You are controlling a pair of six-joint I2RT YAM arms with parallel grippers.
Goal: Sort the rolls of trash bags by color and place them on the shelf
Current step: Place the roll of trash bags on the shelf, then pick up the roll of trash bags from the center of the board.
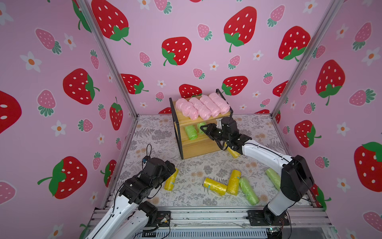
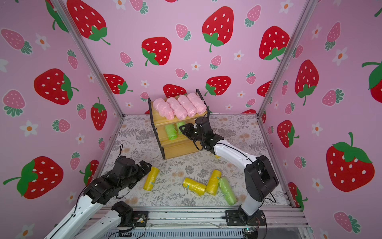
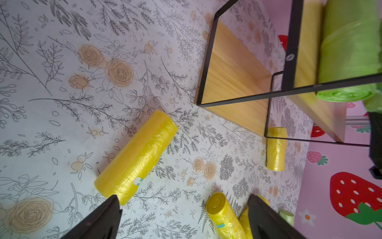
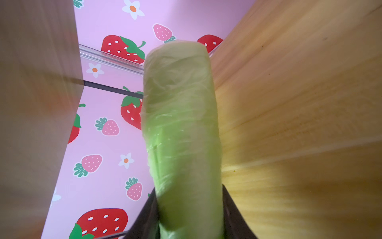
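Observation:
The shelf stands at the back, with several pink rolls on its top board. One green roll lies on the middle board. Beside it my right gripper reaches into that tier, shut on another green roll. Close to the wooden board, that roll points towards the back. My left gripper hangs open and empty over the table, next to a yellow roll at the front left. Two yellow rolls and a green roll lie together at the front.
A fourth yellow roll lies by the shelf's right foot, partly under my right arm. Another green roll lies at the right, behind that arm's elbow. Pink strawberry walls close in three sides.

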